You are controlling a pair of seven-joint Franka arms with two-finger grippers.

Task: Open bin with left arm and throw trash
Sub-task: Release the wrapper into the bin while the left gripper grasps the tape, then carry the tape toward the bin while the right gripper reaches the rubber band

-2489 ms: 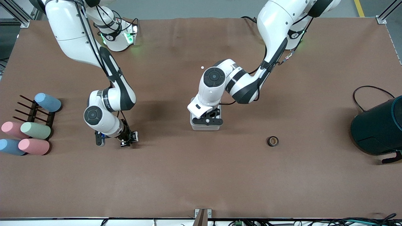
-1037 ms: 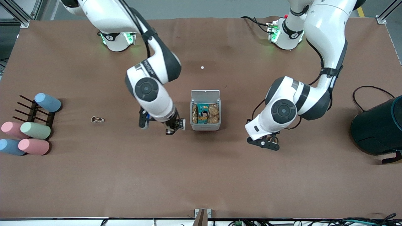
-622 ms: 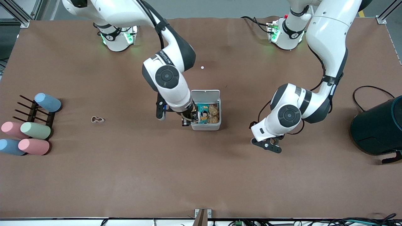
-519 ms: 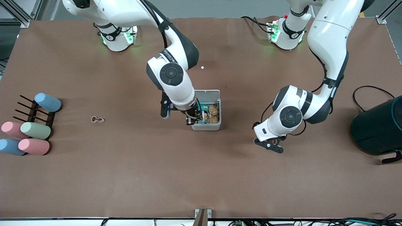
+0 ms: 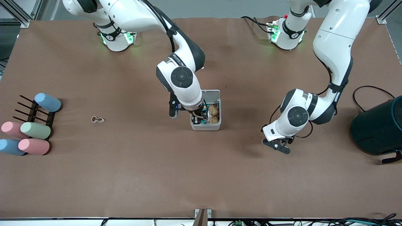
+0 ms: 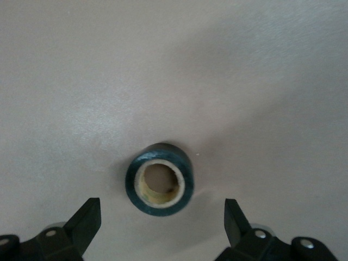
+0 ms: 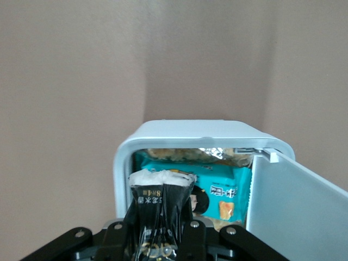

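The white bin [image 5: 205, 126] stands mid-table with its lid [image 5: 211, 93] open and snack packets inside. My right gripper [image 5: 198, 117] is over the bin, shut on the black snack wrapper [image 7: 160, 209]. The right wrist view shows my right gripper [image 7: 160, 236] just above the bin's rim [image 7: 163, 130] and the upright lid [image 7: 293, 206]. My left gripper [image 5: 278, 146] is low over the table toward the left arm's end. It is open, and in the left wrist view it [image 6: 161, 217] straddles the dark tape roll [image 6: 160, 179]. The beige rubber band [image 5: 97, 119] lies toward the right arm's end.
A large dark teal cylinder [image 5: 378, 130] with a black cable [image 5: 370, 91] stands at the left arm's end. A black rack [image 5: 34, 114] with pastel cylinders [image 5: 34, 130] sits at the right arm's end.
My left gripper left the bin, whose lid now stands open, and moved to the tape roll. My right gripper carried the black wrapper over to the bin.
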